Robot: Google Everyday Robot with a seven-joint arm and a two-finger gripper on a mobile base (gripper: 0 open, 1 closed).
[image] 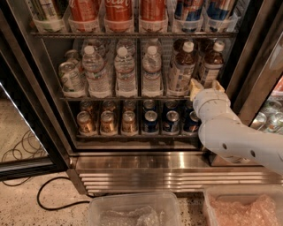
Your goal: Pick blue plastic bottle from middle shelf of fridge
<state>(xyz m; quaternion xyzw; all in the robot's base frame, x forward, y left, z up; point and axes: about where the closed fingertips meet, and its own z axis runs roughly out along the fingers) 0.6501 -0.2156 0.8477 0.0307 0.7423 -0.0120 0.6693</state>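
Gripper: the gripper (206, 86) is at the right end of the middle shelf (128, 98), level with its front rail, on the end of the white arm (239, 141) that reaches in from the lower right.
Fingers: the two cream fingertips (195, 86) stand apart, one on either side of a bottle's base; I cannot tell if they touch it.
Blue plastic bottle: the blue plastic bottle (212, 62) stands upright at the shelf's right end, just above and behind the gripper. It has amber drink, a white cap and a pale label.
Neighbour: a second amber bottle (181, 68) stands just beside it on the left.
Rest of shelf: clear water bottles (125, 73) fill the rack from the middle to the cans at the left edge.
Shelf below: blue cans (171, 121) sit under the gripper, and gold cans (106, 122) sit toward the left.
Shelf above: red and blue cans (117, 11) stand in a row.
Fridge: the fridge (35, 88) has a dark frame and a ribbed steel base ledge (154, 172).
Floor: two clear plastic tubs (132, 209) sit before the ledge, and a black cable (48, 198) lies at the left.
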